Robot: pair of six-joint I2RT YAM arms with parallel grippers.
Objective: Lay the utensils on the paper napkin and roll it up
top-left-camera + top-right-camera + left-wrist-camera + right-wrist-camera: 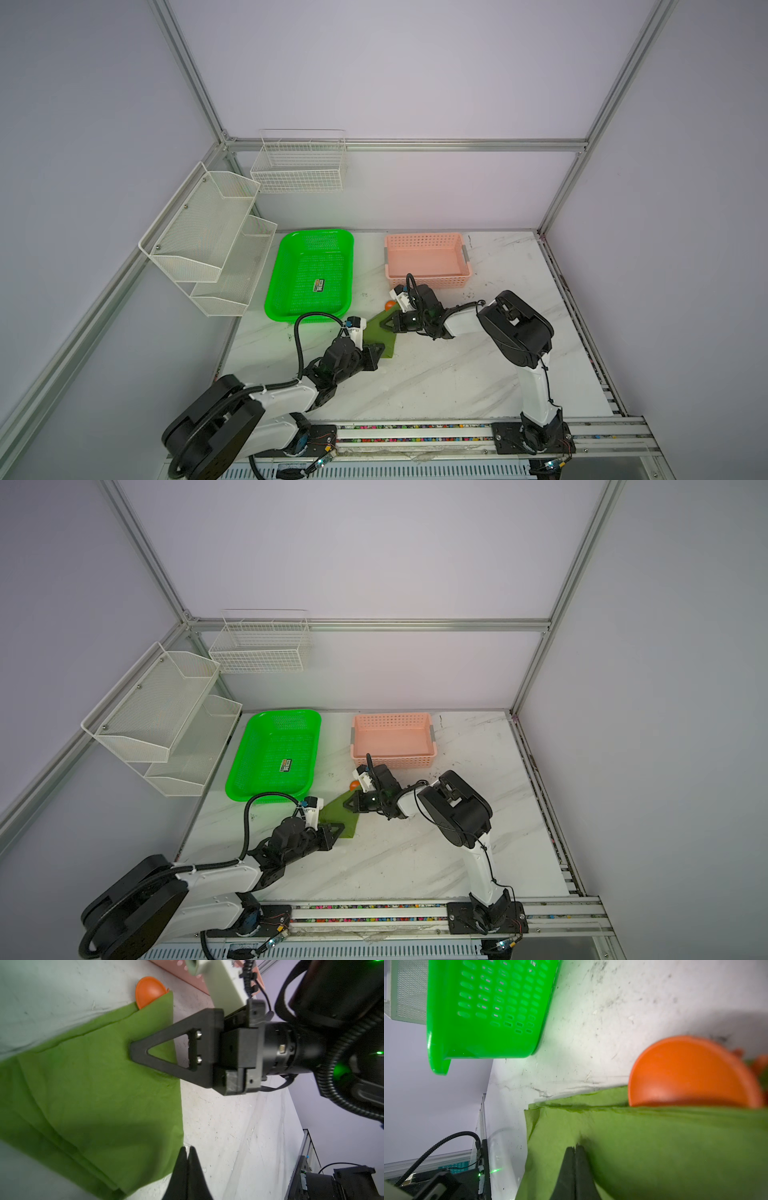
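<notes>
I see both grippers clenched tight, tips down on the olive paper napkin (93, 1084). It lies folded on the marble table (436, 374), in front of the gap between the green tray (275, 282) and the pink basket (428, 283). The left gripper (187, 1152) sits at its near edge; the right gripper (132, 1050) presses farther in. The orange spoon (149, 991) pokes its bowl out of the fold. Whether either tip pinches paper, I cannot tell.

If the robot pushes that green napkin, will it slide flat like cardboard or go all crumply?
Probably crumply: the paper napkin shows soft folds, and it puckers where the shut right gripper touches it. It looks thin and light, so it may bunch rather than slide. The orange spoon tucked in its folds might slip out.
</notes>
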